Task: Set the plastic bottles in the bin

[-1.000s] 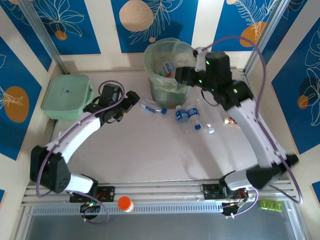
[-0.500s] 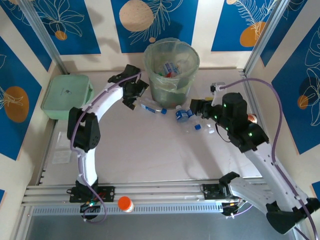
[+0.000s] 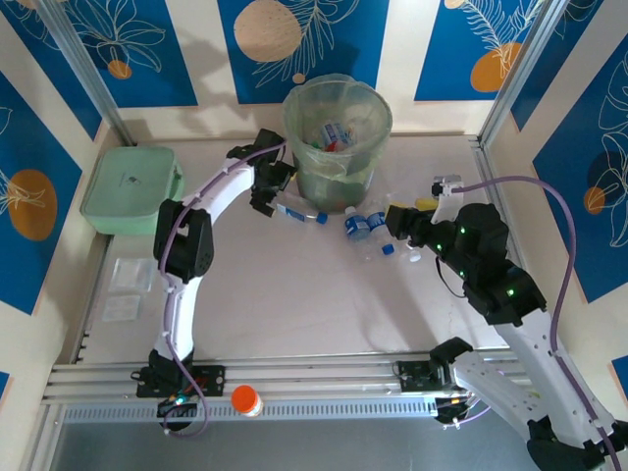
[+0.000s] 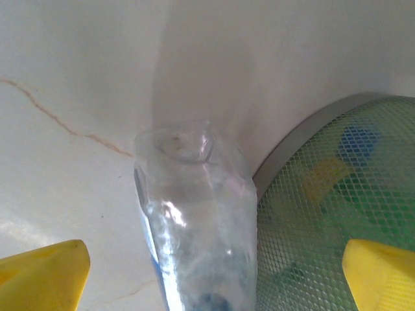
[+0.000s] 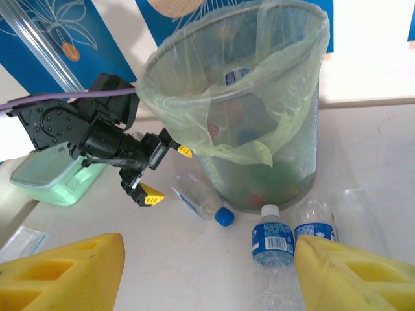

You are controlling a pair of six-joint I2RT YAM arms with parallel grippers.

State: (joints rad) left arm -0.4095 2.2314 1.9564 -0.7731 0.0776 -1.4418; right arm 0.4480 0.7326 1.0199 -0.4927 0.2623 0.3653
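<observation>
The bin (image 3: 337,147) stands at the table's far middle, its pale green liner holding several bottles. A clear bottle with a blue cap (image 3: 299,210) lies against the bin's left foot. My left gripper (image 3: 279,196) is open just behind this bottle's base. In the left wrist view the bottle (image 4: 194,227) lies between the yellow fingertips (image 4: 42,275), beside the bin's mesh wall (image 4: 337,194). My right gripper (image 5: 207,278) is part open, high over the table. Two blue-labelled bottles (image 5: 272,240) (image 5: 316,223) lie in front of it. A clear bottle (image 5: 356,207) lies to their right.
A flat mint-green box (image 3: 130,188) sits at the far left. Clear flat packets (image 3: 128,285) lie near the left edge. An orange-capped item (image 3: 245,399) rests on the front rail. The blue patterned walls close in behind and beside the table.
My left arm came down at the bin's left side, over the blue-capped bottle. My right arm drew back from above the bin and came down toward the bottles on the right.
</observation>
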